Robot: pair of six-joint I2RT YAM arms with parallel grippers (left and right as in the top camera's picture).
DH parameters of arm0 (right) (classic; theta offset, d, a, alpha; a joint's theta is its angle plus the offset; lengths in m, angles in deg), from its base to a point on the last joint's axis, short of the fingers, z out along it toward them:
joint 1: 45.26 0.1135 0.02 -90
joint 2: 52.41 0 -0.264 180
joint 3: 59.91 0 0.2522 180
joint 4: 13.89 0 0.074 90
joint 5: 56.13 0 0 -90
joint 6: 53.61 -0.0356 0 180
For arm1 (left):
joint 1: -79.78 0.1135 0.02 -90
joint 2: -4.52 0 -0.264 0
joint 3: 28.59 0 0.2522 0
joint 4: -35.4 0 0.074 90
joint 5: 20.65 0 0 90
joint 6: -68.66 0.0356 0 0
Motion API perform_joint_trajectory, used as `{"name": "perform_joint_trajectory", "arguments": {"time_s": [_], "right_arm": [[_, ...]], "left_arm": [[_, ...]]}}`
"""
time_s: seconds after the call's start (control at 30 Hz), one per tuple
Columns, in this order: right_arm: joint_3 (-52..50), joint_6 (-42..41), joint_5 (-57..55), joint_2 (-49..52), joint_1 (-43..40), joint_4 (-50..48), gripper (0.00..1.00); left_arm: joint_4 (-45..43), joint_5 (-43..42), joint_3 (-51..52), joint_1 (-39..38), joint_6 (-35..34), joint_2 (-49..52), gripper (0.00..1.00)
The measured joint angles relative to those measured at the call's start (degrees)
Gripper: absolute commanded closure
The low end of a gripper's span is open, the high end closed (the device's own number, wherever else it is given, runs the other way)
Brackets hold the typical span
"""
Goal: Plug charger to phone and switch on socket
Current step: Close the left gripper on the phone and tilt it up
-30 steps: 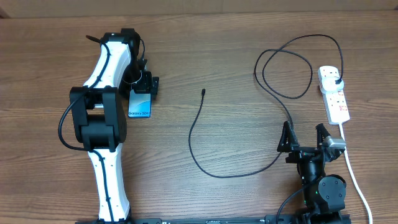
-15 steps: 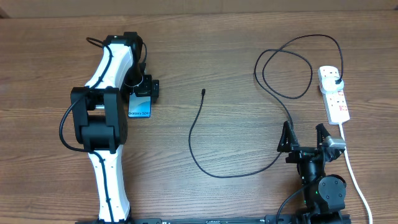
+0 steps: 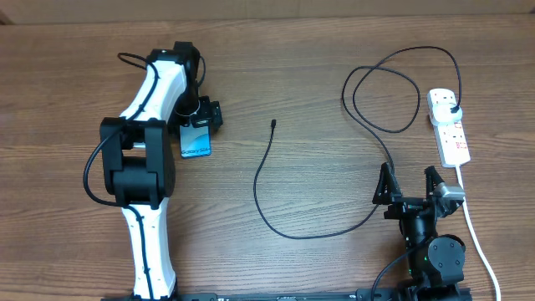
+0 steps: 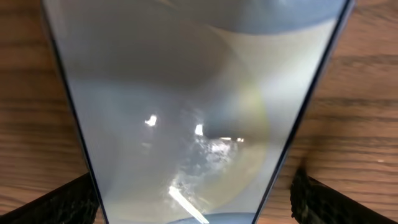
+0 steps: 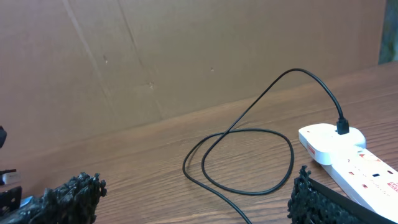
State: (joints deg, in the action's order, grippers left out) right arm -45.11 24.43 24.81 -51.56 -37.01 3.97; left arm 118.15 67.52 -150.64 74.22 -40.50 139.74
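The left gripper [image 3: 201, 122] was lowered over the left half of the table with its jaws parted. Its black textured fingers [image 4: 59, 202] stood one on each side of the phone [image 3: 196, 144], a slim rectangular handset with a light blue screen and dark edges. In the left wrist view, a strip of wood showed between the phone's right edge and the finger on that side, so no clamping was evident. The phone lay flat on the brown wood-grain table [image 3: 334, 50].

The right gripper [image 3: 409, 186] stood at the near right, jaws spread wide and holding nothing.

The charger [image 3: 301, 237], a long thin black cable, lay slack between the two arms. Its small connector tip [image 3: 274, 124] rested on the table to the right of the phone, well apart from it. The cable passed close by the right gripper and formed a loop. It ended at a black connector in the white charger plug [image 3: 452, 109], seated in the far outlet of the socket [image 3: 451, 142], a white oblong power strip with red-marked switches. Switch positions could not be determined. A white cord [image 3: 473, 226] ran from the socket toward the near edge.
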Motion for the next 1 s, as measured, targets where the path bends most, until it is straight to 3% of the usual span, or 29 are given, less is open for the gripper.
{"name": "perform_joint_trajectory", "arguments": {"time_s": [0.47, 1.0], "right_arm": [[0.0, 0.0, 0.0, 0.0, 0.0, 0.0, 0.00], [0.0, 0.0, 0.0, 0.0, 0.0, 0.0, 0.00]], "left_arm": [[0.6, -1.0, 0.1, -2.3, -3.6, 0.0, 0.01], [-2.1, -1.5, 0.4, -1.4, -14.6, -0.2, 0.04]]}}
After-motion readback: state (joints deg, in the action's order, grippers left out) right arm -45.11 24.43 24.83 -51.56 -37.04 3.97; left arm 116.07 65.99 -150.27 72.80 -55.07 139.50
